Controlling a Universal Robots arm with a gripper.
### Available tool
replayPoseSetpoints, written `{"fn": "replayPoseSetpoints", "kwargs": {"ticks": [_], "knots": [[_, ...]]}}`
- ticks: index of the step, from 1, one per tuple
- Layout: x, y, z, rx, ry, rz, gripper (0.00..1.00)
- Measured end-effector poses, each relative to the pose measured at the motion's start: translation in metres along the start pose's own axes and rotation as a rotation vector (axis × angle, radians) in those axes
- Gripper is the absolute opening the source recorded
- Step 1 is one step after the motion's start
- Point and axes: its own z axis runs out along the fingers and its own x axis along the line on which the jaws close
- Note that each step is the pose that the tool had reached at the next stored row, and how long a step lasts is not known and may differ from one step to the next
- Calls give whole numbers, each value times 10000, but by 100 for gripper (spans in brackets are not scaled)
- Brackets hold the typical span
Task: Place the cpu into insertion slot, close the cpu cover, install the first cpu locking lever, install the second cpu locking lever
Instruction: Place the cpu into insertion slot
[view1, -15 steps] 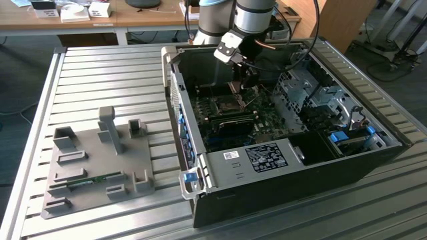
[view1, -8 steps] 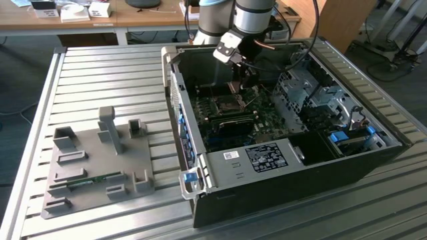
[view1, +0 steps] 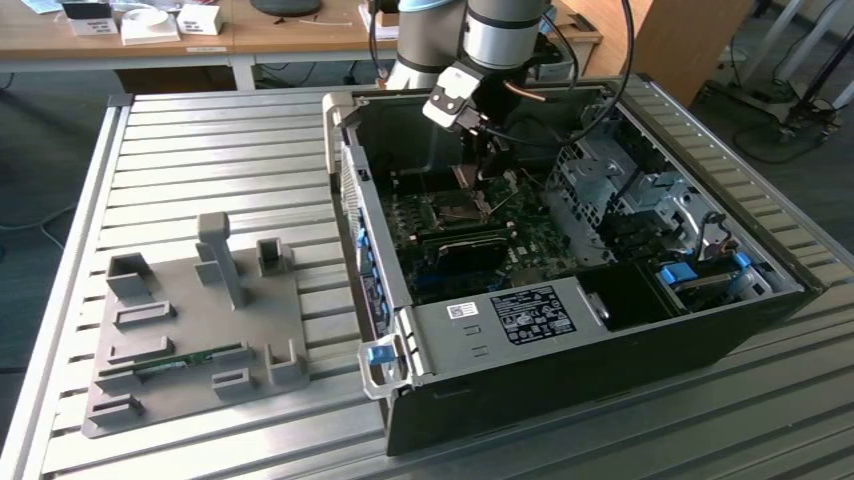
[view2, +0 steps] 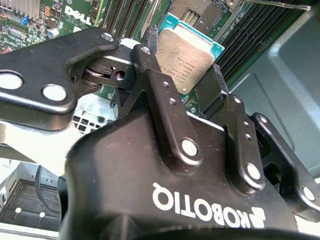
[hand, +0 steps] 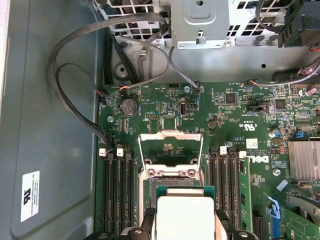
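The gripper (view2: 180, 64) pinches the cpu (view2: 187, 52) by two opposite edges. One black finger (view2: 152, 75) presses on each side, and the silvery top faces the second wrist view. The cpu hangs just above the slot (view2: 200, 14) and clear of it, not seated. In the first wrist view the cpu (hand: 184, 215) overlaps the near part of the slot. The slot's dark centre with its field of contacts lies bare.

The cover (hand: 170, 135) is swung up and stands open at the far edge of the slot, and the green board (hand: 165, 100) shows through its square cut-out. A thin metal lever (view2: 272, 5) reaches out sideways from the slot, unlatched.

Long black memory slots (hand: 117, 190) run along both sides of the slot. A round coin cell (hand: 129, 106) sits on the board beyond the slot, past the raised cover. A finned heat sink (hand: 304, 160) lies further off to one side of the slot.

In the exterior view the arm (view1: 501, 35) comes down from above into the open case (view1: 601, 370). There the gripper (view1: 474, 150) sits right over the slot. The case lies on its side on a slatted metal bench (view1: 200, 150). A grey fixture (view1: 187, 300) with upright posts and pockets sits well apart from the slot, outside the case, toward the exterior view's left.
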Motion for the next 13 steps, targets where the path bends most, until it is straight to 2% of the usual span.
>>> {"fn": "replayPoseSetpoints", "kwargs": {"ticks": [7, 13], "knots": [[1, 0, 7, -3, 5, 0, 54], [-1, -26, 87, 0, 0, 0, 54]]}}
